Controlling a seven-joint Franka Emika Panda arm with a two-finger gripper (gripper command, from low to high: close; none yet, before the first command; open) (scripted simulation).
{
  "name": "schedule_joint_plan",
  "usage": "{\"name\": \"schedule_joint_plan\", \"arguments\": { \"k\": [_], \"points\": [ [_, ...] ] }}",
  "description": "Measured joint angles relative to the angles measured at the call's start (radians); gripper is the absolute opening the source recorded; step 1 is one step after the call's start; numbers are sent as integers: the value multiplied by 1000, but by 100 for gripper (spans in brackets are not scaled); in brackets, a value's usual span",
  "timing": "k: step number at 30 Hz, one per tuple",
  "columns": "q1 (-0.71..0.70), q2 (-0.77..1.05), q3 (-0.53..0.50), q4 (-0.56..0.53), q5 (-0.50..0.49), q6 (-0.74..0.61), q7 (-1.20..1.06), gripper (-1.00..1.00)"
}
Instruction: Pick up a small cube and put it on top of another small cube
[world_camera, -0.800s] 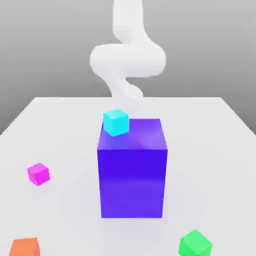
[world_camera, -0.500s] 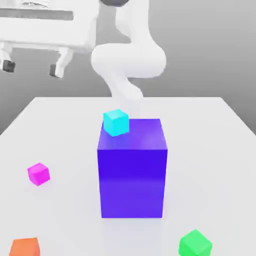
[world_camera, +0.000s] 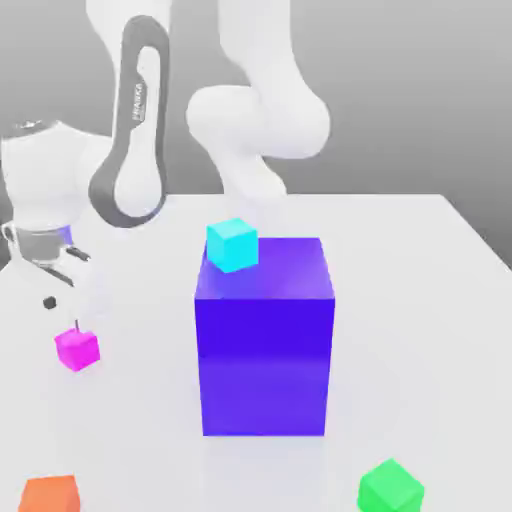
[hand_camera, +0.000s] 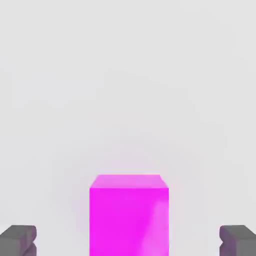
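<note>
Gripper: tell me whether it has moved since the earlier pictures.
Yes. The gripper has come down at the exterior view's left, now just above the magenta cube, which lies where it did.

The arm (world_camera: 258, 120) was smooth, glossy white with rounded, bulging joints. One link (world_camera: 135, 130) wore a dark grey band with small lettering. The end effector (world_camera: 62, 315) had dark grey fingertips (hand_camera: 18, 241).

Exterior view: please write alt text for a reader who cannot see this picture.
A white robot arm lowers its open end effector just above a small magenta cube on a white table. A small cyan cube sits on a big blue-violet block; a green cube and an orange cube lie nearer.
</note>
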Motion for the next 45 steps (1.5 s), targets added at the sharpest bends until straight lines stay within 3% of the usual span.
{"name": "schedule_joint_plan", "arguments": {
  "k": [3,4,11,13,18,23,30,39,44,45],
  "points": [
    [-148,106,167,23,84,85,-66,0],
    [-183,134,206,29,103,109,-82,-100],
    [-192,138,216,30,104,111,-82,-100],
    [-146,85,158,17,54,69,-43,-100],
    [-90,-92,44,-22,-179,-63,127,-100],
    [100,-71,141,90,-238,-149,185,-100],
    [347,-1,316,283,-291,-276,442,-100],
    [610,56,492,448,-311,-384,821,-100],
    [673,185,478,477,-363,-287,921,-100],
    [678,209,472,479,-372,-266,929,100]
  ]
}}
